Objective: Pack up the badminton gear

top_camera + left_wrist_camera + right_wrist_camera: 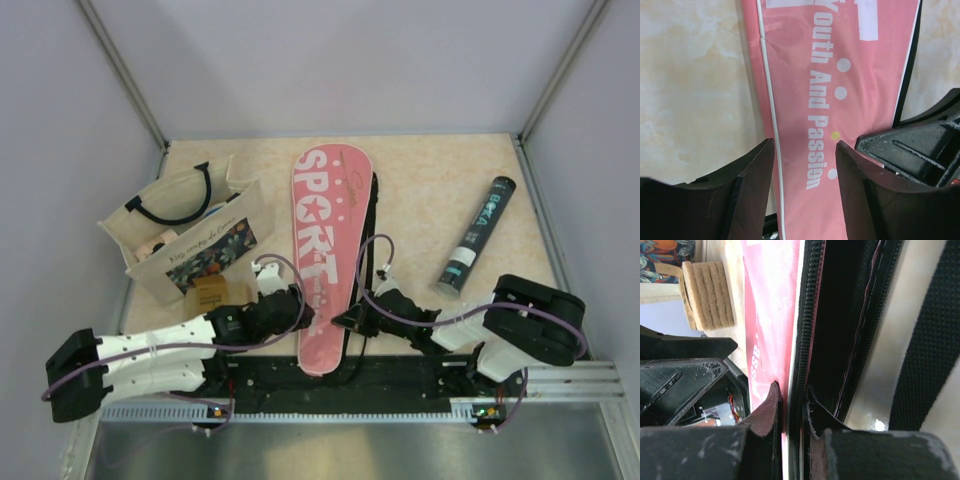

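Note:
The pink "SPORT" cover [325,240] lies lengthwise in the middle of the table, its black strap [372,250] along its right side. My left gripper [303,315] is open and low over the cover's near left edge [805,165], one finger on each side of the white piping. My right gripper [350,320] is shut on the cover's right zipper edge [792,407], next to the strap [930,340]. The black tube with teal lettering [477,235] lies at the right. The rackets and the shuttlecock are out of view.
A beige tote bag [190,235] with black handles stands open at the left. A small brown cardboard box [210,293] sits just in front of it, close to my left arm, and also shows in the right wrist view [707,295]. Walls enclose the table.

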Tool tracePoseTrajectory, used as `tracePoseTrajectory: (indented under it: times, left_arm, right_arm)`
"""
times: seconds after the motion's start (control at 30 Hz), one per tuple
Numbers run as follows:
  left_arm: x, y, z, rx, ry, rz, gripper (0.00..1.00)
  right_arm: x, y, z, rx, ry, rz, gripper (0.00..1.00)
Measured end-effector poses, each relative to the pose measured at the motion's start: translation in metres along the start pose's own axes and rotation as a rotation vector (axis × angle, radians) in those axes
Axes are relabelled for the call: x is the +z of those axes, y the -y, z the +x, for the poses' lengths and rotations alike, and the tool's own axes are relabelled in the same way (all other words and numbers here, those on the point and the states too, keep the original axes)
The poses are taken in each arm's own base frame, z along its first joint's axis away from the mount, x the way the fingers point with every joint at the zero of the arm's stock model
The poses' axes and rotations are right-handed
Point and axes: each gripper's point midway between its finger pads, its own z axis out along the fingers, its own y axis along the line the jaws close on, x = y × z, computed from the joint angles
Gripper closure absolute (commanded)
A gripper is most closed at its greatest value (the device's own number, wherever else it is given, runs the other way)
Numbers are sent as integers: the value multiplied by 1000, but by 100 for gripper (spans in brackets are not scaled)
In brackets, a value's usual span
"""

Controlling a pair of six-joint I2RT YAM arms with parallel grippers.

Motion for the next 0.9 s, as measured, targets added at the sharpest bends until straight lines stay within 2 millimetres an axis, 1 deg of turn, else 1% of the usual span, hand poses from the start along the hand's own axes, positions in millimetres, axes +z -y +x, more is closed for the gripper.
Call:
tracePoseTrajectory:
  times: [0.1, 0.2, 0.4, 0.43, 0.47, 0.5, 0.53, 0.6, 0.67, 0.7, 0.8, 0.87, 0.9]
  left_arm:
    - [-1, 5, 2, -1, -15, 30, 41]
    - [-2, 7, 7, 6, -38, 42, 41]
    - [-2, 9, 16, 17, -86, 58, 41]
    - [-2, 9, 18, 21, -91, 61, 40]
    - [-2, 8, 18, 24, -93, 63, 40]
    - [-3, 7, 19, 28, -96, 64, 40]
    - [-3, 6, 20, 29, -99, 65, 41]
    - [-4, 4, 22, 31, -103, 62, 41]
    - [-4, 2, 23, 35, -107, 53, 41]
    - [-4, 0, 23, 37, -109, 49, 41]
    - [-4, -5, 26, 46, -119, 30, 42]
    - [-4, -6, 26, 47, -118, 26, 42]
    - [-5, -5, 25, 45, -115, 31, 42]
  right_arm:
    - [-2, 3, -5, 9, 29, -10, 100]
    - [-2, 2, -9, 9, 47, -14, 99]
    - [-2, -3, -12, 24, 58, -29, 100]
    - [-2, -3, -13, 31, 61, -31, 98]
    - [-2, -3, -13, 38, 64, -29, 90]
    - [-2, -3, -13, 43, 65, -25, 81]
    - [-1, -2, -13, 44, 64, -19, 74]
    - [1, -1, -14, 46, 58, 8, 61]
    - [1, -2, -14, 39, 53, 33, 52]
    - [0, -3, -16, 34, 57, 47, 48]
    - [-11, -8, -25, 25, 91, 56, 43]
    - [-22, -15, -36, 19, 125, 30, 39]
    - [-30, -18, -45, 15, 150, 16, 38]
